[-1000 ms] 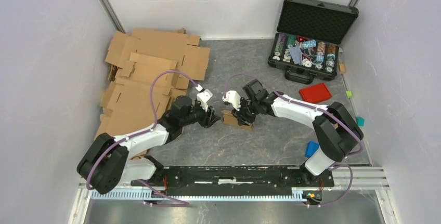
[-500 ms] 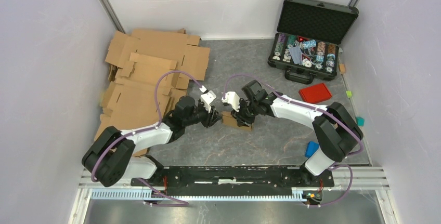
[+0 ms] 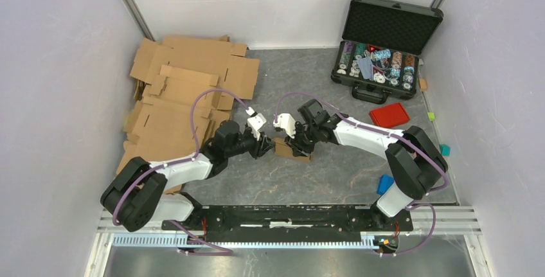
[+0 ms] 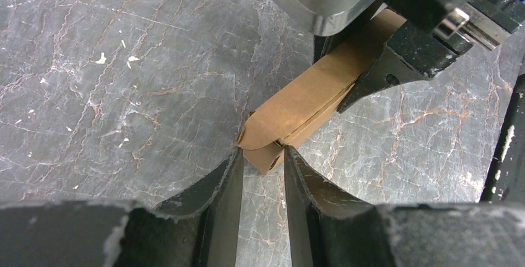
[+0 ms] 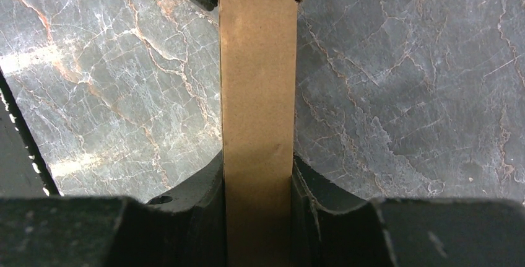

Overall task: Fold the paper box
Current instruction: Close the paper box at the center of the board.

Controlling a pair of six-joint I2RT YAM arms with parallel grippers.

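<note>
The paper box (image 3: 286, 149) is a small brown cardboard box, folded long and narrow, at the table's middle. My right gripper (image 3: 297, 143) is shut on it; in the right wrist view the box (image 5: 257, 81) runs up from between the gripper's (image 5: 257, 166) two fingers. My left gripper (image 3: 265, 146) meets the box's left end. In the left wrist view the left gripper (image 4: 263, 157) has its fingertips narrowly apart, pinching a small end flap of the box (image 4: 303, 109). The right gripper's black fingers (image 4: 396, 56) hold the box's far end.
A pile of larger cardboard sheets (image 3: 180, 90) lies at the back left. An open black case (image 3: 385, 45) with chips stands at the back right, with a red lid (image 3: 389, 115) in front of it. A blue block (image 3: 385, 182) and a teal block (image 3: 445, 150) lie at the right.
My left gripper has moved right, up to the box's left end and onto its flap. The right gripper and box have shifted only slightly.
</note>
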